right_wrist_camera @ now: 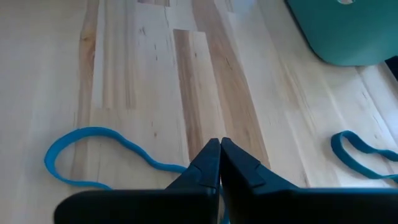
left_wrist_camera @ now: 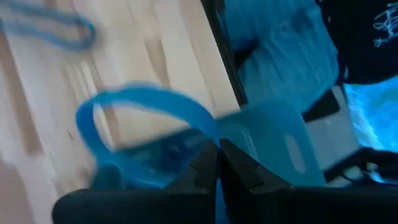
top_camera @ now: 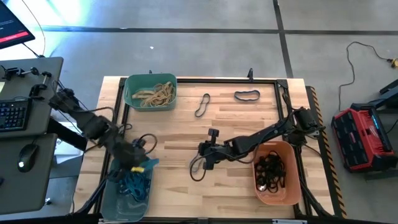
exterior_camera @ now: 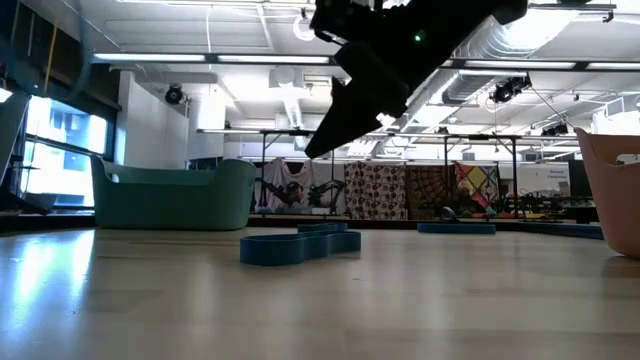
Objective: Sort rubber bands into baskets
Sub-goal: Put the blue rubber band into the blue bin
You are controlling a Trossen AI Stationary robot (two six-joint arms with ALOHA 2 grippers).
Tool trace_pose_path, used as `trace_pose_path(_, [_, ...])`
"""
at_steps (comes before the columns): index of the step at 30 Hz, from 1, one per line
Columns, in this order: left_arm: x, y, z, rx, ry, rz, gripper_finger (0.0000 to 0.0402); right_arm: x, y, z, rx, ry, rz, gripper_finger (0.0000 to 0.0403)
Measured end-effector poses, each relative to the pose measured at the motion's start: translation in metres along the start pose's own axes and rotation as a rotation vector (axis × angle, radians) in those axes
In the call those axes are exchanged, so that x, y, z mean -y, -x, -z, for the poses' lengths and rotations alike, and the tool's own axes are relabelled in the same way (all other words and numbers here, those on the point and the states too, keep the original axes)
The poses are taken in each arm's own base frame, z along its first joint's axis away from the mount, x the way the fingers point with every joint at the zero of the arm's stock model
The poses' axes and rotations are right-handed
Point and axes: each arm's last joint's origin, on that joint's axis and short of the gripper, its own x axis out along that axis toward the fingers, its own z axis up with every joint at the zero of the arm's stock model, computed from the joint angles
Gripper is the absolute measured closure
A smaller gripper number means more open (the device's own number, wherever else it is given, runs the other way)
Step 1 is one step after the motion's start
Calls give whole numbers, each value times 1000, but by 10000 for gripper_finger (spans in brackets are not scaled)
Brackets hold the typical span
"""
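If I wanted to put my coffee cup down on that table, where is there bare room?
The widest bare wood lies mid-table, between the teal basket, the two loose rubber bands and the right gripper. It is crowded near the left gripper over the grey-blue basket, and by the orange basket.

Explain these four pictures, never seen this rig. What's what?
It is a robot with two dark arms at a wooden table, each ending in a two-finger gripper. One picture looks straight down, one looks level across the tabletop, and one comes from each wrist. Three baskets hold sorted rubber bands: teal-green tan ones, grey-blue blue ones, orange black ones. The left gripper is shut on a blue band by the grey-blue basket. The right gripper hovers shut over a loose band lying on the table.
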Motion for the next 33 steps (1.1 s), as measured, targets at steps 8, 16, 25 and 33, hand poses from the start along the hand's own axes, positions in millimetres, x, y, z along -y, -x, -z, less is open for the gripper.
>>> trace_pose_path(8, [28,-8,22,-89,120,-21,401,0,0,0,-3,2,1,403])
trace_pose_path(16, [31,-41,58,-221,239,-93,401,0,0,0,-4,4,2,403])
trace_pose_path(25, [26,-89,82,-195,306,4,401,0,0,1,-10,7,3,403])
trace_pose_path(33, [26,-98,85,-190,399,52,383,0,0,1,-8,22,3,403])
